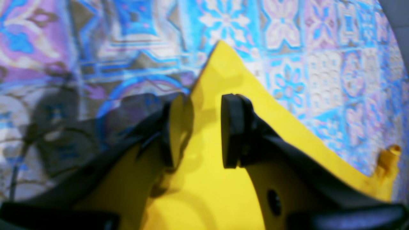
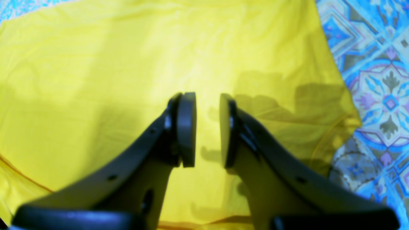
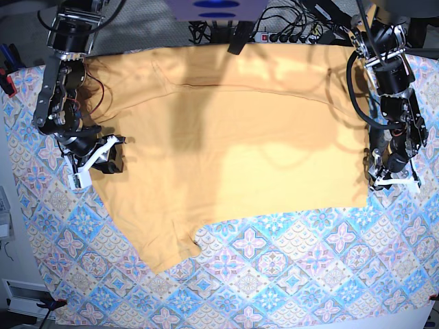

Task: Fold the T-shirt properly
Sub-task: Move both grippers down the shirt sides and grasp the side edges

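Yellow T-shirt (image 3: 226, 137) spread flat over far half of table, on patterned tablecloth (image 3: 288, 274). Left end effector (image 1: 201, 131) over shirt corner, jaws apart, gripping nothing. Right end effector (image 2: 207, 127) above shirt, jaws likewise apart, empty.
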You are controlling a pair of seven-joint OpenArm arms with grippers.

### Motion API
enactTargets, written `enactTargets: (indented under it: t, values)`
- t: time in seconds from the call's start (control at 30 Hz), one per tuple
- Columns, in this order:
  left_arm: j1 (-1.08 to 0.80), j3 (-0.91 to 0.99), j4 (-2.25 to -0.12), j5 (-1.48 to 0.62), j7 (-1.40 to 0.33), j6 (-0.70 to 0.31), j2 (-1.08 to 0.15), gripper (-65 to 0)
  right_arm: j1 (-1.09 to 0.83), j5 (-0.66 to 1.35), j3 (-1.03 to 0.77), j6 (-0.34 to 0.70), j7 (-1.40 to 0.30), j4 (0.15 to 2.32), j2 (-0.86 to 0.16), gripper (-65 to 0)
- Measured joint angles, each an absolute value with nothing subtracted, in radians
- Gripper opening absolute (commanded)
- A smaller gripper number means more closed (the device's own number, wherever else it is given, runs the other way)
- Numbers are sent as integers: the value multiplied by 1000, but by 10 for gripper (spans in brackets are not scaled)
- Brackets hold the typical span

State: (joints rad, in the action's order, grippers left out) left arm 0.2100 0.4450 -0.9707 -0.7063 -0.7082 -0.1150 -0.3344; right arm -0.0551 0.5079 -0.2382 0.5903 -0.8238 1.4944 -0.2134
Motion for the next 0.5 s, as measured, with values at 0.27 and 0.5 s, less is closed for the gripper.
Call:
enactTargets:
  t: [0.27, 0.5]
  values:
    - [237, 447, -957, -638, -659, -116, -311, -443, -54, 508, -238, 590, -824, 1494, -212, -523]
    - [276, 447, -793, -633, -599, -113, -313, -443, -57, 512, -238, 590, -824, 1495, -211, -523]
